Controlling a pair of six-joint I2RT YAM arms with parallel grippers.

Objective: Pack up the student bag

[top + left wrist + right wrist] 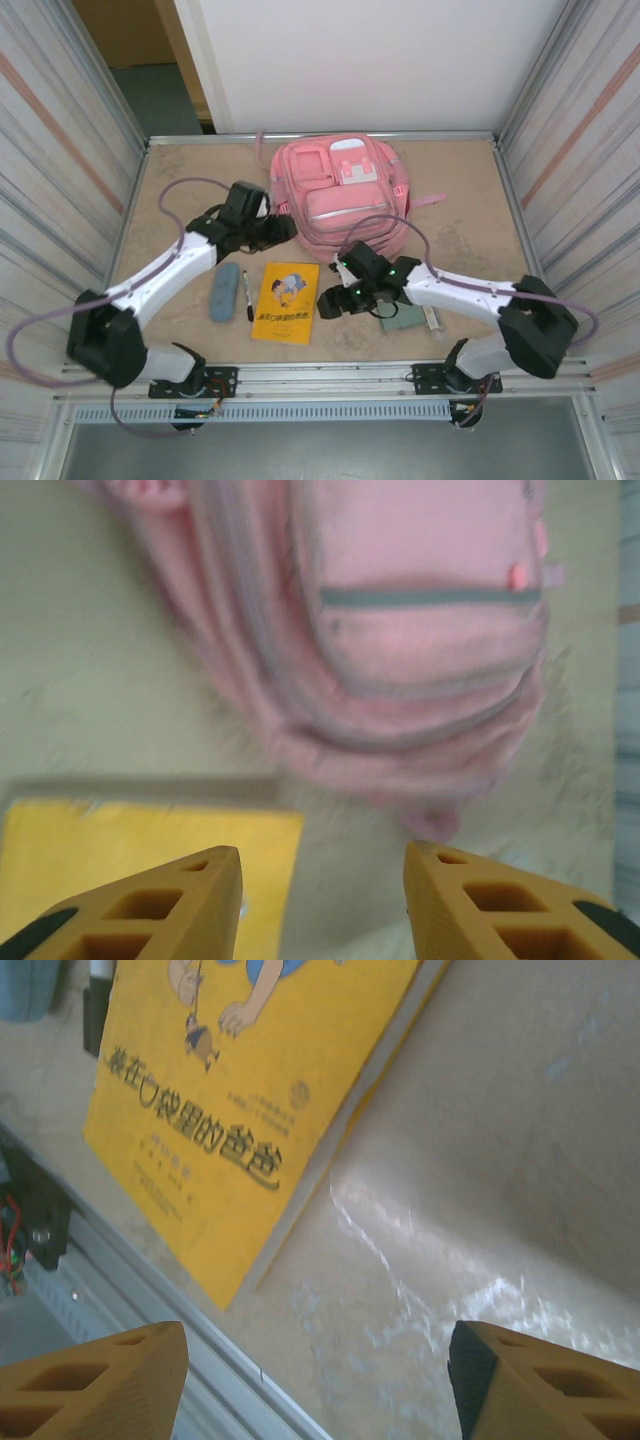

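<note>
Two robot arms, the left arm (165,270) and the right arm (455,288), had smooth white shells with chunky black joints. A thin purple-grey cable (163,203) looped off each arm. Small green lights (393,268) glowed near the right wrist. The left gripper (320,865) and right gripper (320,1360) had orange-yellow, wedge-shaped fingers (190,900) with rectangular cut-outs and black pads (40,930).
</note>
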